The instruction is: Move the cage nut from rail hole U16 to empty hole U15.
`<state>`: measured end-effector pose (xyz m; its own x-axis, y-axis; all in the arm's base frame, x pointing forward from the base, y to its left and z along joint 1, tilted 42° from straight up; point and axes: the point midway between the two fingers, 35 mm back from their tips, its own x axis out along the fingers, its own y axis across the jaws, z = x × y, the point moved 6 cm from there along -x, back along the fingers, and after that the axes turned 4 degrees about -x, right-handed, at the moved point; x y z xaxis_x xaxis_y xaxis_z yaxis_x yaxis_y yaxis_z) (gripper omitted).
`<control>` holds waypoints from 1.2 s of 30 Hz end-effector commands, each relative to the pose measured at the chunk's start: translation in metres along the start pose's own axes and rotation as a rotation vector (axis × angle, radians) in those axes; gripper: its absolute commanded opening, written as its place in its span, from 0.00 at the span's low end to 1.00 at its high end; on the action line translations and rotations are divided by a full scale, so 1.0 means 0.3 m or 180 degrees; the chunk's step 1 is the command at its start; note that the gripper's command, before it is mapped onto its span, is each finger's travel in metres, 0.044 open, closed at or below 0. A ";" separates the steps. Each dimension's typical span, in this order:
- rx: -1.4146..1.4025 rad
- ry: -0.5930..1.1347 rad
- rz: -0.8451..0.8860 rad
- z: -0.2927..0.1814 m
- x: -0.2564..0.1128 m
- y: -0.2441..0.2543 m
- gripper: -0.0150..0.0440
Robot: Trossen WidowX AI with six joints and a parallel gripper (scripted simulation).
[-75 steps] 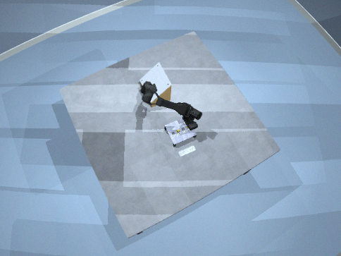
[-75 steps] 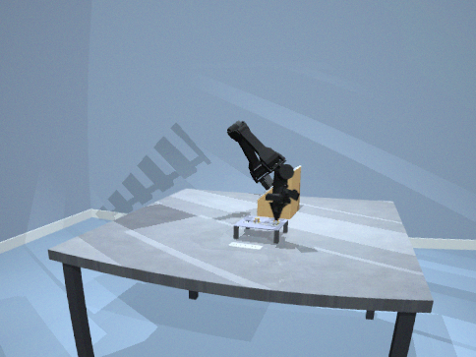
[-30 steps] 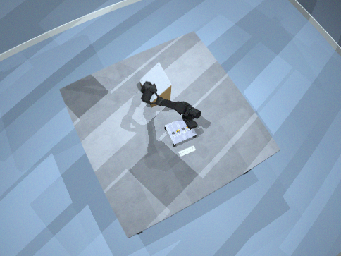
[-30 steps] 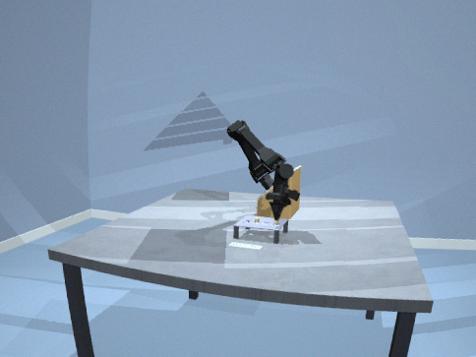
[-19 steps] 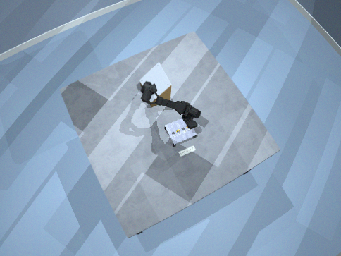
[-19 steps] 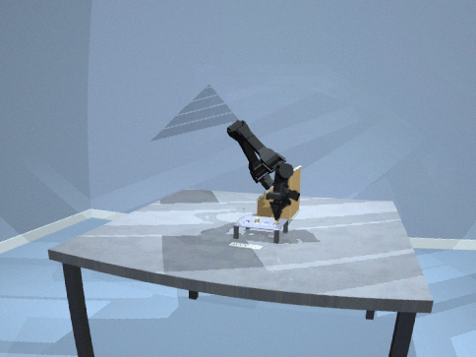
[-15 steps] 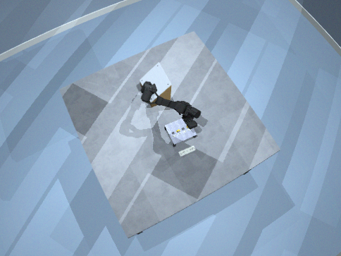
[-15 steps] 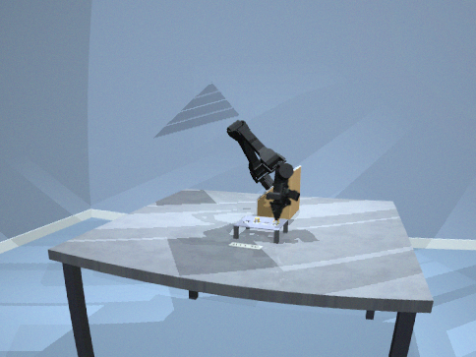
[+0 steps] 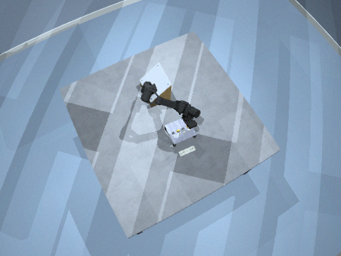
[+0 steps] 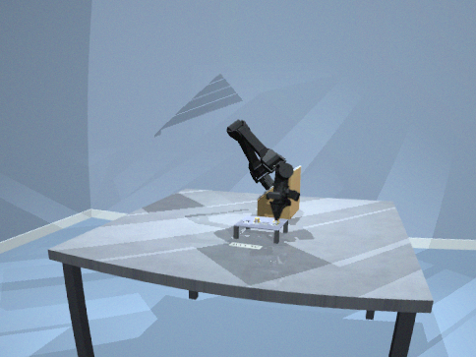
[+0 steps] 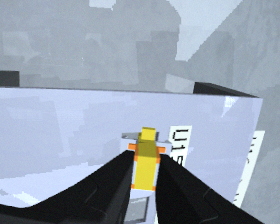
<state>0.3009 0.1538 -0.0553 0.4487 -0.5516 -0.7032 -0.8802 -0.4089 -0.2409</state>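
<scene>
Gripping a yellow cage nut (image 9: 187, 127) (image 10: 275, 222) (image 11: 145, 170) between its two black fingers, the gripper (image 9: 189, 126) (image 10: 277, 219) (image 11: 145, 161) points down at one end of the pale lilac rail plate (image 9: 181, 137) (image 10: 261, 225) (image 11: 65, 125). The wrist view shows the nut upright in that picture, with small orange parts at its sides and corners and a grey-white piece around it. Just beside it lies a white hole label (image 11: 180, 145) that begins "U1"; its last character is partly hidden by a finger. Whether the nut is seated in a hole or sits above one cannot be told, nor can its wings under the plate be seen. Below the nut in the wrist view, a square opening (image 11: 136, 209) shows between the fingers.

Another yellow nut (image 9: 178, 131) (image 10: 257, 219) sits near the middle of the plate, apart from the gripper. The plate stands on short dark legs (image 10: 276, 236) (image 11: 212, 89) above the grey surface (image 9: 141, 194) (image 10: 344, 270) (image 11: 75, 50). A white lettered strip (image 9: 185, 151) (image 10: 246, 246) (image 11: 248, 170) lies flat near the plate. The black arm (image 9: 169, 103) (image 10: 251, 145) reaches over from beside a white-faced, tan-sided stand (image 9: 158, 75) (image 10: 296, 192).
</scene>
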 end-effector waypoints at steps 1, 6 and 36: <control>-0.0009 0.0016 -0.0028 -0.002 -0.001 0.001 0.30; -0.0009 0.0018 -0.0052 -0.002 -0.001 0.005 0.30; -0.0010 0.0024 -0.0149 0.000 0.000 0.022 0.30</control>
<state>0.2958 0.1516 -0.0572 0.4839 -0.5365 -0.6913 -0.8616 -0.4306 -0.2689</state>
